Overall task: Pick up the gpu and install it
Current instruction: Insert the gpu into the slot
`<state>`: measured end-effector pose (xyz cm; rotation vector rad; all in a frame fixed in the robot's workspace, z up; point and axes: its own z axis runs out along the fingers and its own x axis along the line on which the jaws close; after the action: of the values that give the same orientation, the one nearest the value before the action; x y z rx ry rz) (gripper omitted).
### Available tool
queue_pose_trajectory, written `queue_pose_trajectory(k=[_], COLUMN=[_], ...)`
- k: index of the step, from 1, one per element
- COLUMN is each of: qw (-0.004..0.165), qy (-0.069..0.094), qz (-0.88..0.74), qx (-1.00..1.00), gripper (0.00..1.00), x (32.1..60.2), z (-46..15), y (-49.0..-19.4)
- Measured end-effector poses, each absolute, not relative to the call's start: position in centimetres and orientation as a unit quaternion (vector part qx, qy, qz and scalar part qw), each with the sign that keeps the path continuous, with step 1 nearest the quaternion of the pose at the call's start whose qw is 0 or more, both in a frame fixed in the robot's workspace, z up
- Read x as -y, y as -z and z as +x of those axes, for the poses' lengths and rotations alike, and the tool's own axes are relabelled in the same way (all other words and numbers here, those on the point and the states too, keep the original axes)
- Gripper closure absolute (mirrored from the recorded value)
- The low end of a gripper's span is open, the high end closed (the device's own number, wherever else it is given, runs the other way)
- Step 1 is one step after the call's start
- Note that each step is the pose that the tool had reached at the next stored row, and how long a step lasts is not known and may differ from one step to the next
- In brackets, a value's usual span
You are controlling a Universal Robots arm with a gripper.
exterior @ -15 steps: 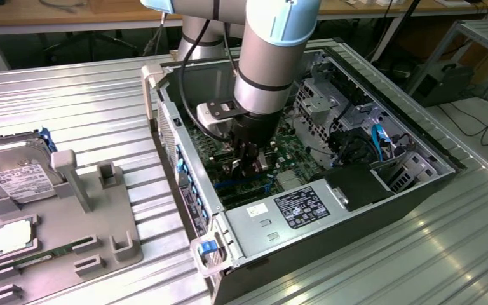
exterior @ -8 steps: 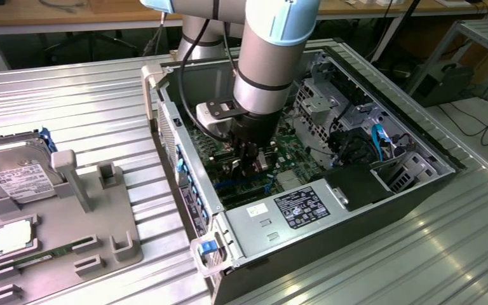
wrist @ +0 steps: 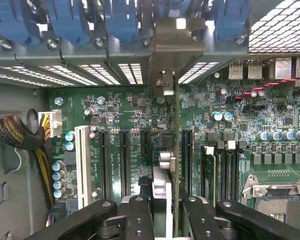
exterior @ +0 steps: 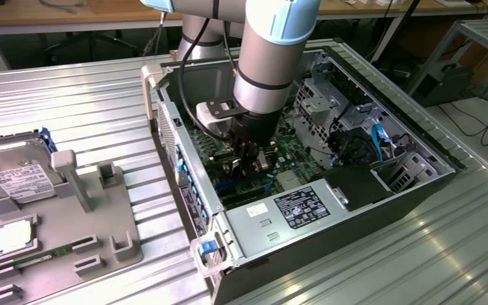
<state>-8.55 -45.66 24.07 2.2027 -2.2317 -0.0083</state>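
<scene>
My pincer (wrist: 166, 207) sits closest, its black fingers (wrist: 140, 215) drawn partway in and clamped on the gpu (wrist: 176, 145). I hold the card edge-on, standing upright over the motherboard (wrist: 125, 110). It runs lengthwise across the motherboard in line with the black expansion slots (wrist: 125, 155). Its silver bracket (wrist: 177, 37) reaches the rear edge of the motherboard, where the row of blue latches (wrist: 120, 20) hangs. I cannot tell whether the card's lower edge has met a slot or is just above one.

My worry is alignment. If the card is a little off the slot line or leaning in my grip, pressing down would drive its edge into the motherboard's small parts rather than into the socket. The bracket could also catch on the vented metal at the motherboard's rear edge and twist the card between my fingers.

Farther out, a braided cable bundle (wrist: 20, 135) lies off the motherboard's side, apart from the card. The power supply (exterior: 299, 210) sits beside the motherboard inside the computer case (exterior: 354, 254). The case lies on the ribbed table (exterior: 74, 108), and a hard drive (exterior: 20, 181) rests well apart from the motherboard.
</scene>
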Motion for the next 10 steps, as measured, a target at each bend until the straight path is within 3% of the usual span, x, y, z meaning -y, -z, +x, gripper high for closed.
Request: queue_pose_trajectory(k=[10], qw=[0.003], qy=[0.003], qz=[0.709], qx=[0.705], gripper=[0.72], x=[45.54], z=[-8.56], y=[-23.99])
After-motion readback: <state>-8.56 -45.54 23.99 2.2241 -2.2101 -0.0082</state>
